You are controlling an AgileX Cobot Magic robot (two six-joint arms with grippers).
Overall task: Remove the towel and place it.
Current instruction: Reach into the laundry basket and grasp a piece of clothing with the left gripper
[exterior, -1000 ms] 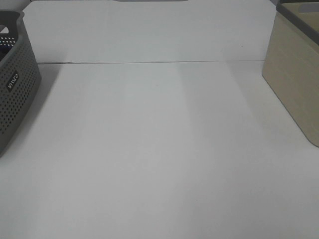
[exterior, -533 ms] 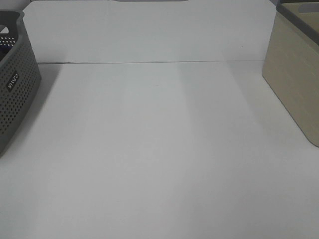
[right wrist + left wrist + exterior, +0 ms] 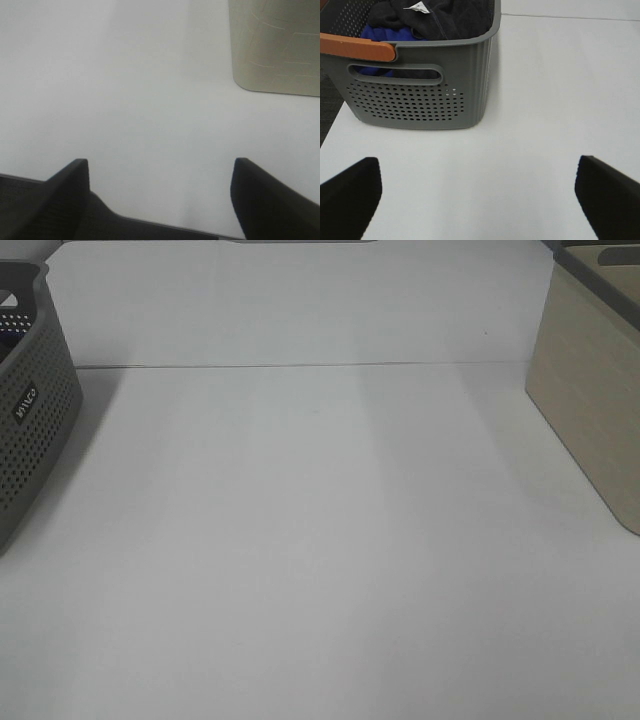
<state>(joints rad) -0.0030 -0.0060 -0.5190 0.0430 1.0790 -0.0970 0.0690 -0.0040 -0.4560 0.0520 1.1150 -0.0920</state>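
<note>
We see the dark, crumpled towel (image 3: pixel 455 17) lying in the grey basket (image 3: pixel 420 102); our left gripper (image 3: pixel 477 197) and right gripper (image 3: pixel 162 192) are spread wide.

The white bench (image 3: pixel 320 540) before me is plain and matte — a thin dark seam (image 3: pixel 300 366) runs across its far part. Soft, even light leaves only pale shadows. Beyond one edge I glimpse dark floor (image 3: pixel 327 100).

Bright diffuse light, white table (image 3: pixel 320 540) washed out, soft shadow beside grey basket (image 3: pixel 30 420) at left edge, faint vertical bands mid-frame, right gripper (image 3: pixel 157 165) blurred, hazy
</note>
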